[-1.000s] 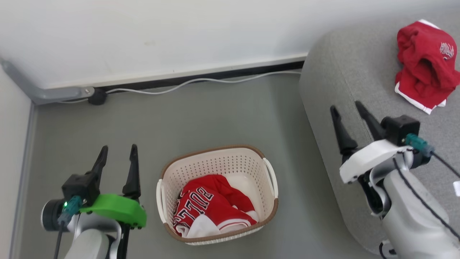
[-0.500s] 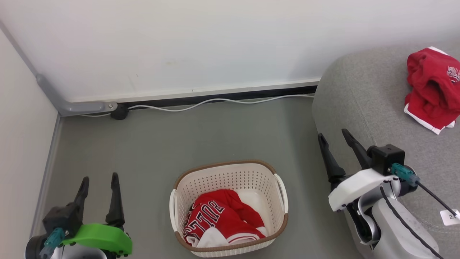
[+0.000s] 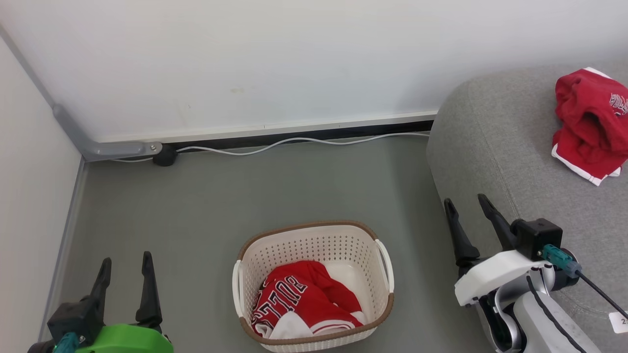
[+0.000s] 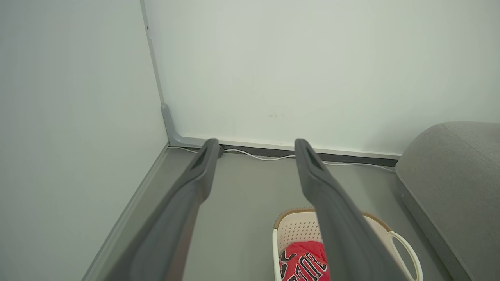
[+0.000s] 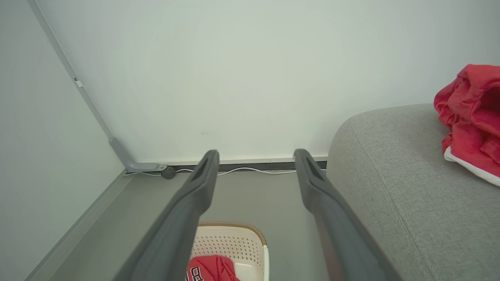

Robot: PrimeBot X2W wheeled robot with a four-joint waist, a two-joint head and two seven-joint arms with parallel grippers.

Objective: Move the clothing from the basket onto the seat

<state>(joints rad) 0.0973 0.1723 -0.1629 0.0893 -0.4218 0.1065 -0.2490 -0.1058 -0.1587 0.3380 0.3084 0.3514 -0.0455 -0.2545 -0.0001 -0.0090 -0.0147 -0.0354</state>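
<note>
The head camera has tilted up; left gripper [image 3: 125, 259] and right gripper [image 3: 465, 199] hang wide, empty — 1 jersey [image 3: 586, 122] lies on the seat [image 3: 490, 147], more clothing [image 3: 299, 304] waits in the basket [image 3: 314, 224].

A plain white wall [image 3: 294, 63] met a second wall [image 3: 24, 171] in a corner at the left. A grey conduit [image 3: 122, 149] ran down that corner and bent along the floor [image 3: 270, 196] to a dark plug [image 3: 165, 157]. A white cable [image 3: 294, 142] lay along the skirting [image 3: 304, 129]. The floor was matte grey-green. A grey sofa [image 3: 490, 147] stood at the right. The light was soft and even.
</note>
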